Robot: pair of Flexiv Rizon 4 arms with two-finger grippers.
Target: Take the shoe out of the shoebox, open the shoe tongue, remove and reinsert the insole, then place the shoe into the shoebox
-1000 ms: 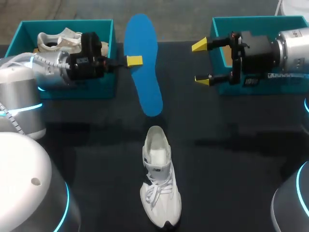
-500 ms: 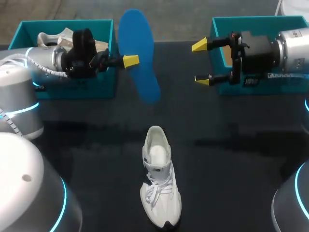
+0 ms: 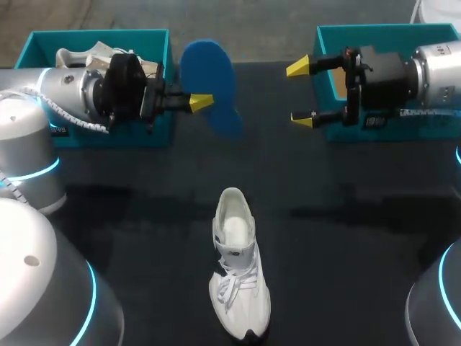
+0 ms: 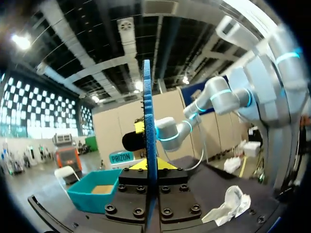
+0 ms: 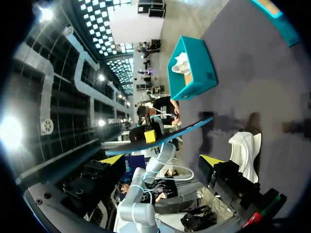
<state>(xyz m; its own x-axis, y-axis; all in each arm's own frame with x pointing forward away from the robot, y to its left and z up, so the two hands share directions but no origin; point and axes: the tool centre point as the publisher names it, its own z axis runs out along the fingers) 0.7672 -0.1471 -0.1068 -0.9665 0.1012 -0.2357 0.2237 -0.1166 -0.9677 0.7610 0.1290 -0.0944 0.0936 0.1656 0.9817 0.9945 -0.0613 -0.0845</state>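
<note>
Shoe direction: the white shoe lies flat on the dark table. Its long axis runs near to far, with the toe at the near edge and the open heel toward the far side.
Insole direction: the blue insole is up off the table, above the far side between the two boxes. Its broad rounded end is farthest away and it narrows toward the shoe. In the left wrist view it stands edge-on, a thin line rising from between the fingers.
Left gripper: the left gripper is clamped on the insole partway along its length, pinching it from both faces.
Right gripper: the right gripper hangs in front of the right box, fingers spread wide, gripping nothing.
Shoe look: white laces are loose over the front, and the mouth is wide open and pale inside.
Insole look: plain bright blue, thin and flat.
Left box: the teal left box holds a second pale shoe behind the left arm.
Right box: the teal right box sits behind the right gripper.
</note>
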